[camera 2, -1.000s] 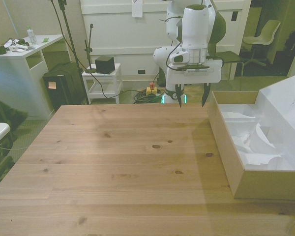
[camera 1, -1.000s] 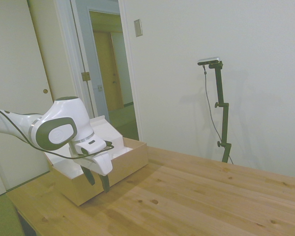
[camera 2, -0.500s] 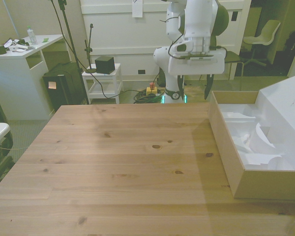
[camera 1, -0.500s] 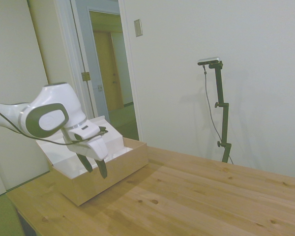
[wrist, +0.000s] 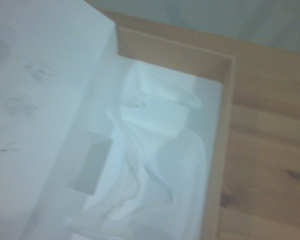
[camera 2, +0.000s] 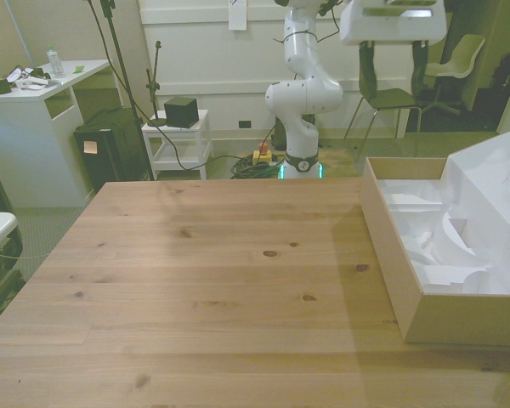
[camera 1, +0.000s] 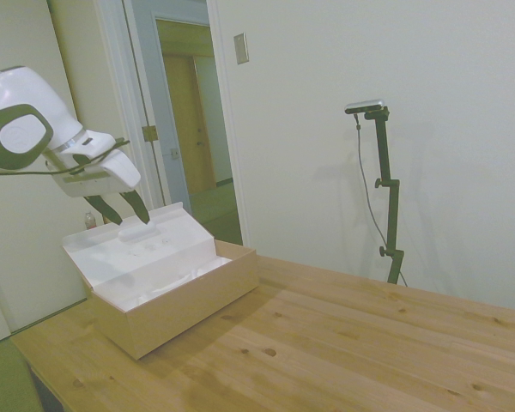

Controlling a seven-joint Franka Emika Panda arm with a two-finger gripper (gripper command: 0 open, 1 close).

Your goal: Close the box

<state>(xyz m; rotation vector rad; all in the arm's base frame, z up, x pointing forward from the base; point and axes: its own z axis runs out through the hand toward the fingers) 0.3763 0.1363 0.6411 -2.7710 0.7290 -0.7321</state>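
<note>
- Although our task is to close it, the cardboard box (camera 1: 176, 302) stands fully open on the wooden table (camera 1: 343, 352), below and just ahead of our gripper (camera 1: 118, 209); nothing of the closing looks done yet, as we judge it.
- Its hinged lid (camera 1: 137, 240) leans up and back, white inner face showing, with its top edge off to one side of our fingertips; they hang clear of it.
- Our gripper is empty, its two dark fingers spread apart and pointing down to one side of that lid edge.
- Inside the box, below the gripper, we see crumpled white paper (wrist: 155, 165) lying low, so it should not block the lid.
- What remains, we think, is the whole job: get behind the lid, tip it forward over the hinge, and press it flat onto the tan walls.
</note>
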